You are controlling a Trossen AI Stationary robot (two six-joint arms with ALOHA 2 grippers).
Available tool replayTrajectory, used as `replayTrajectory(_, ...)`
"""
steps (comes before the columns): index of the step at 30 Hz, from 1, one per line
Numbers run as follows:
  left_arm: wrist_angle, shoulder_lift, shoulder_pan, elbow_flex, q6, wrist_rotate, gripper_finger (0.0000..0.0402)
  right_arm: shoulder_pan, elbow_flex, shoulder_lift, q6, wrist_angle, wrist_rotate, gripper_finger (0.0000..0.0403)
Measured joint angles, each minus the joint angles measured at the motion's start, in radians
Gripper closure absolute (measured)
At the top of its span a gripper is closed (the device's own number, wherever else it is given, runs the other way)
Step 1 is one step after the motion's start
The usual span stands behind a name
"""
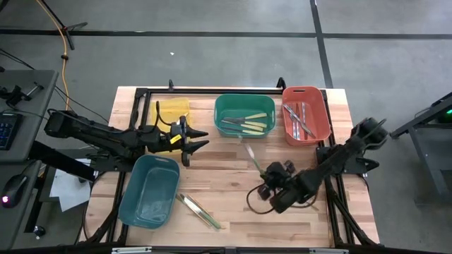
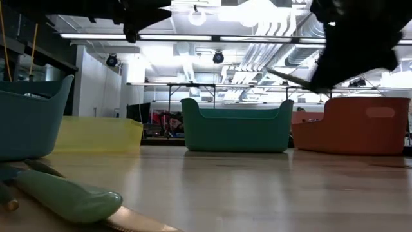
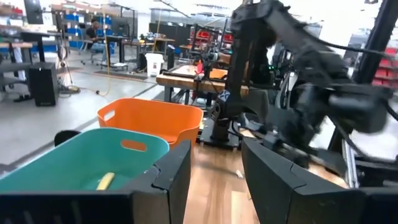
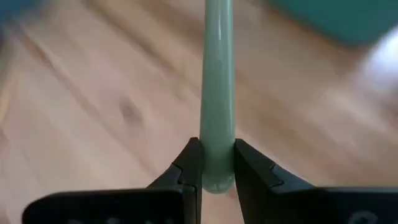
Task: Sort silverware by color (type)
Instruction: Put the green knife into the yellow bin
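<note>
My right gripper is over the table's middle, shut on a pale green utensil that points toward the green bin. That bin holds several yellow-handled utensils. Silver-grey ones lie in the red bin. Two more utensils, one green-handled and one wooden, lie flat on the table near the front edge, next to the teal bin. My left gripper hovers open beside the yellow bin, with nothing between its fingers. My right gripper pinches the end of the pale green utensil's handle between its two fingers. The fingers slant down from the table's near right side. The utensil runs straight on ahead of them, in line with them, and appears lifted clear of the table.
Four bins stand on the wooden table: yellow, green and red along the far edge, teal at the near left. Bare wood lies between them. In the low view the green-handled utensil lies close in front.
</note>
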Motion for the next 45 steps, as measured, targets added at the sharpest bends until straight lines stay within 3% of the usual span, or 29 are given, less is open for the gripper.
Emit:
replayTrajectory(3,0.003,0.0,-0.001,0.0,0.026,-0.001,0.0268,-0.015,-0.133,-0.065,-0.081,0.24,0.167,0.0355)
replayTrajectory(7,0.034,0.007,0.0,0.0,0.068,-0.002,0.0268,-0.083,-0.27,-0.098,-0.318,0.602,0.279,0.0355)
replayTrajectory(12,0.041,0.043,0.011,0.0,0.086,-0.002,0.0268,-0.219,-0.376,-0.099,-0.708,1.017,0.249,0.0355)
replayTrajectory(16,0.035,0.076,0.025,0.0,0.046,-0.002,0.0268,-0.315,-0.396,-0.099,-0.962,1.199,0.191,0.0355)
replayTrajectory(21,0.059,0.104,0.041,0.0,0.071,-0.002,0.0268,-0.401,-0.396,-0.098,-1.163,1.339,0.055,0.0355)
replayTrajectory(28,0.086,0.106,0.056,0.01,0.123,-0.002,0.0268,-0.453,-0.396,-0.094,-1.313,1.449,-0.033,0.0355)
replayTrajectory(31,0.088,0.106,0.056,0.017,0.143,-0.002,0.0268,-0.482,-0.396,-0.094,-1.373,1.519,-0.124,0.0355)
replayTrajectory(37,0.105,0.106,0.055,0.018,0.131,-0.002,0.0251,-0.539,-0.395,-0.094,-1.383,1.593,-0.304,0.0355)
replayTrajectory(45,0.146,0.134,0.054,0.019,0.086,0.066,0.0194,-0.545,-0.395,-0.093,-1.384,1.622,-0.381,0.0355)
